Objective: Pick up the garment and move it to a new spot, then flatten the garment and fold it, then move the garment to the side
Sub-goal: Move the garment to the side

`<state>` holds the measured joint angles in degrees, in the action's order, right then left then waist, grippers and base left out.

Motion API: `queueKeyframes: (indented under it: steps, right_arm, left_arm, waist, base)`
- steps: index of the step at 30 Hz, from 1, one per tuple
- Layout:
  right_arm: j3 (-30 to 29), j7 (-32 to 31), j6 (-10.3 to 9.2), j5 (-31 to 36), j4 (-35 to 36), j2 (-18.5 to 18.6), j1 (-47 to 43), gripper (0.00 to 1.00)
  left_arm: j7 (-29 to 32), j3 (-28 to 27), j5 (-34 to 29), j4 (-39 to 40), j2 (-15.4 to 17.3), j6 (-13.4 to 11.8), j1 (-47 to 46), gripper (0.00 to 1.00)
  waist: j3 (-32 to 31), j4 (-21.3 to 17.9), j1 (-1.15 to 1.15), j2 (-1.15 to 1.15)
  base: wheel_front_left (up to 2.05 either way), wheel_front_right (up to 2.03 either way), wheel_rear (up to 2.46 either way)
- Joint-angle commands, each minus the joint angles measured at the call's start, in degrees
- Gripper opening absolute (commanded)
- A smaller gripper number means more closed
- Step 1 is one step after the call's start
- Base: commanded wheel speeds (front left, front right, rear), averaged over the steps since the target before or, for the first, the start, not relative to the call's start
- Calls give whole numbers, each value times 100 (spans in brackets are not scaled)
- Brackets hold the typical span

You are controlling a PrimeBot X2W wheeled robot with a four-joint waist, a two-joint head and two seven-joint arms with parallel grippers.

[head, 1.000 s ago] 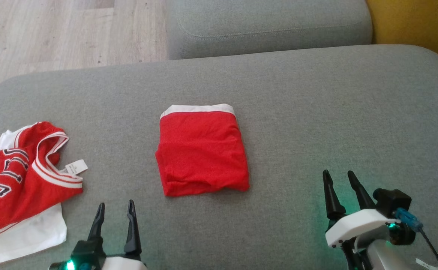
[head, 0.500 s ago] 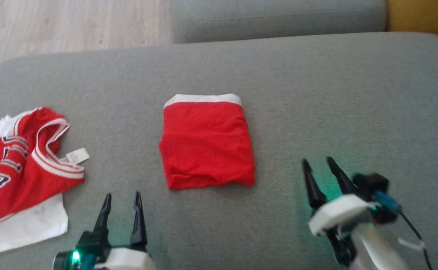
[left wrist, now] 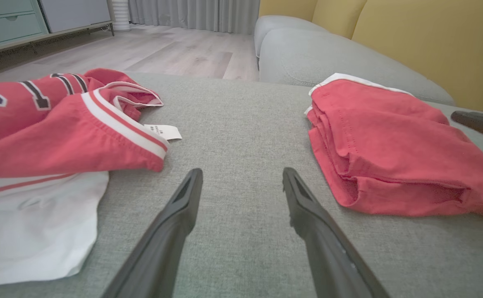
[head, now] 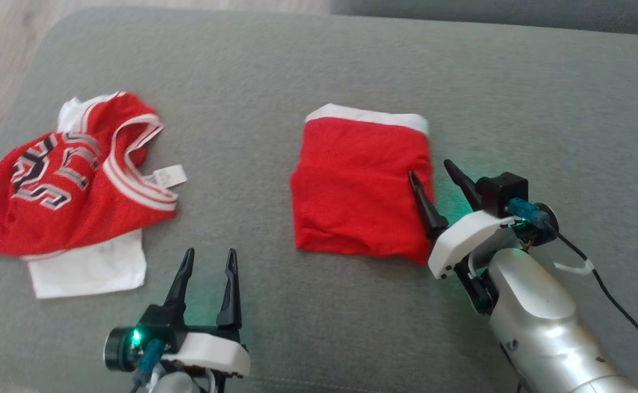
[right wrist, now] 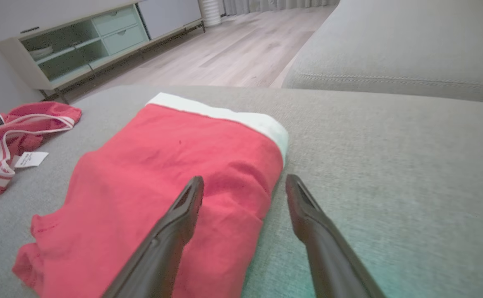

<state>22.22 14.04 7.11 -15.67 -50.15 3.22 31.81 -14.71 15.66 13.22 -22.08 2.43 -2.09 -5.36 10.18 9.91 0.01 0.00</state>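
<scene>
Your left gripper (head: 211,252) is close to the near edge of the grey cushion (head: 297,65). Its two fingers are wide apart and hold nothing. They point over bare grey cloth.

Your right gripper (head: 429,168) is a bit farther in, on the right. Its fingers are wide apart too, and nothing is in them. One finger is over the right edge of the folded red garment (head: 360,191). The other finger is over the bare cushion just beside it. You cannot tell if the fingers touch the cloth.

The folded red garment lies flat near the middle of the cushion. Its white band is on the far side.

Near the left edge of the cushion is a crumpled red jersey (head: 68,191) with white stripes and letters. It lies on top of a white cloth (head: 87,270). A small white tag (head: 170,176) sticks out of it toward the middle.

Past the far edge is another grey cushion (left wrist: 307,54) with a yellow backrest (left wrist: 427,41) beside it. Past that is a wood floor (right wrist: 241,54) and a low cabinet (right wrist: 80,45) with drawers.
</scene>
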Motion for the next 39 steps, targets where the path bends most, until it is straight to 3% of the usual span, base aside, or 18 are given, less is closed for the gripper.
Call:
queueKeyframes:
  steps: [1, 7, 8, 9, 10, 14, 18, 33, 39]
  right_arm:
    - [148, -37, 37, -60, -3, -34, 174, 100]
    - [108, -403, 37, -110, -656, -34, 358, 100]
    - [93, -406, 37, -95, -728, -34, 392, 72]
    - [100, -399, 37, -98, -769, -35, 411, 25]
    - [95, -364, 37, -161, -777, -35, 417, 0]
    - [104, -195, 37, -254, -777, -35, 444, 0]
    - [132, -34, 37, -440, -738, -35, 394, 0]
    - [924, 67, 37, -1238, -393, -35, 13, 0]
    - [1022, 81, 37, -1423, -371, -35, 94, 0]
  left_arm:
    - [-29, -90, 40, 151, 44, -35, -212, 100]
    - [-29, -3, 93, 163, 44, -49, -269, 100]
    - [-29, -4, 94, 165, 44, -51, -282, 100]
    - [-29, -10, 92, 172, 44, -52, -297, 100]
    - [-29, -8, 81, 183, 44, -43, -317, 100]
    - [-29, -18, 41, 205, 44, -1, -349, 100]
    - [-29, -50, -13, 217, 44, 66, -352, 100]
    - [-29, 469, -123, 83, 44, 446, -536, 100]
    - [-29, 561, -151, 14, 44, 478, -597, 100]
  waist:
    - [182, 245, -1, 0]
    - [296, 383, -1, 0]
    - [311, 383, -1, 0]
    - [326, 369, -1, 0]
    - [332, 353, -1, 0]
    - [305, 216, -1, 0]
    - [146, -243, -1, 0]
    - [-75, -3339, -1, 0]
    - [48, -3596, -1, 0]
  base:
    - [0, 0, 0]
    - [0, 0, 0]
    - [0, 0, 0]
    - [0, 0, 0]
    - [0, 0, 0]
    - [0, 0, 0]
    - [0, 0, 0]
    - [0, 0, 0]
    - [0, 0, 0]
